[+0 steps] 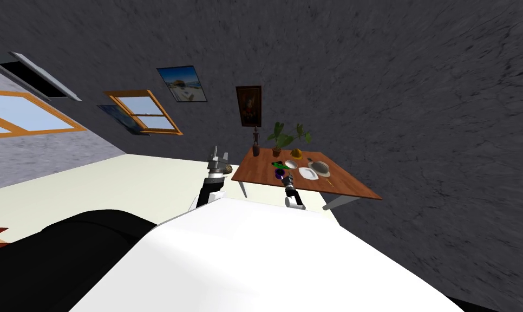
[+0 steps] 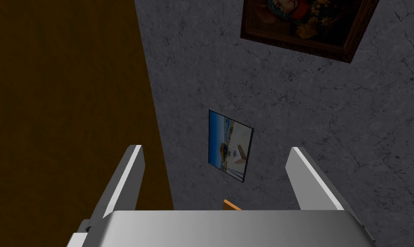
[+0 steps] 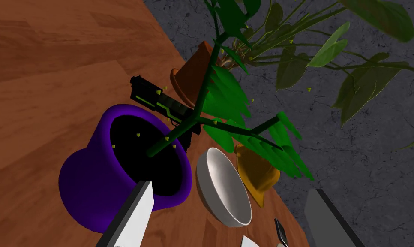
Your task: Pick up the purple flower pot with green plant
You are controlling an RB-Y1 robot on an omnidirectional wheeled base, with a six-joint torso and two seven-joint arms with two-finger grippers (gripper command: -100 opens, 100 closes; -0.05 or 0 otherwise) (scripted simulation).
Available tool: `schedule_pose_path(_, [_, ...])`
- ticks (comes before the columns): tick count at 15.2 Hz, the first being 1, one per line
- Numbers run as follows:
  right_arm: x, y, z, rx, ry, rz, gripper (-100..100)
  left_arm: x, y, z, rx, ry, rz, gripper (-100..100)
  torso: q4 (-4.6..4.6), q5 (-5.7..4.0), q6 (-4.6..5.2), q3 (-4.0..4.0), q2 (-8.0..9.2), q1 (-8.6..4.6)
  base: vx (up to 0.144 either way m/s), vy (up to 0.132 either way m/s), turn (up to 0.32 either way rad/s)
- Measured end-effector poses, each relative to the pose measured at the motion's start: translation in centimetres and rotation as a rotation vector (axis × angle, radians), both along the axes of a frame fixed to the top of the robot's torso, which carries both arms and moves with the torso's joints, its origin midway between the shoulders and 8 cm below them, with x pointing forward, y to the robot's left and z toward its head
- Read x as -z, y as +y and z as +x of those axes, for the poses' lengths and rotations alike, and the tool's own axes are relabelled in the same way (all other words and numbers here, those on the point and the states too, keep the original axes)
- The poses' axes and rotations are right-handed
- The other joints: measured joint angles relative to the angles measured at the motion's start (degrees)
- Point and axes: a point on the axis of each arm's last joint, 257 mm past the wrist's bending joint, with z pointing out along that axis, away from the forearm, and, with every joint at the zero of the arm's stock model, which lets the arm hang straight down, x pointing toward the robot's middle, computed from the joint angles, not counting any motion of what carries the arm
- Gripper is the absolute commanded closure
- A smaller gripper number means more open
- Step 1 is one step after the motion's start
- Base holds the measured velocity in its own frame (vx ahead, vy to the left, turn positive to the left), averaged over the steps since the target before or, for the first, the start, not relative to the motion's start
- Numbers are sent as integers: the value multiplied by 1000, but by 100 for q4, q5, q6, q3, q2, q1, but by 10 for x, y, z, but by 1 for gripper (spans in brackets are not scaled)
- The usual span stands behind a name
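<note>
The purple flower pot [image 3: 112, 184] stands on the brown wooden table [image 3: 43, 85], with a bright green plant [image 3: 225, 103] leaning out of its dark inside. My right gripper [image 3: 232, 223] is open just short of the pot. One of its fingers [image 3: 135, 214] overlaps the pot's near rim, and the other stands out past a white bowl [image 3: 223, 188]. In the head view the pot [image 1: 279, 173] sits near the table's front edge, with the right gripper [image 1: 288, 180] right beside it. My left gripper [image 1: 217, 156] is raised to the left of the table and is open [image 2: 219, 180].
A black and green gun-shaped object [image 3: 159, 100] lies behind the pot. Near it stand a terracotta pot [image 3: 193, 77] with a large-leafed plant and a yellow hat-shaped thing [image 3: 255, 173]. White dishes [image 1: 309, 172] and a dark figurine [image 1: 256, 145] share the table [image 1: 352, 187].
</note>
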Motion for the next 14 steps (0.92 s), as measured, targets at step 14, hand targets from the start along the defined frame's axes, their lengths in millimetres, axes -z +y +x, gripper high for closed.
schedule_pose_path(14, [4, -48, 5, -28, -2, -486, -100, 0, 0, 0, 0, 0, 0, 0, -1, 0, -2, -4, -7, 1, 3, 85, -47])
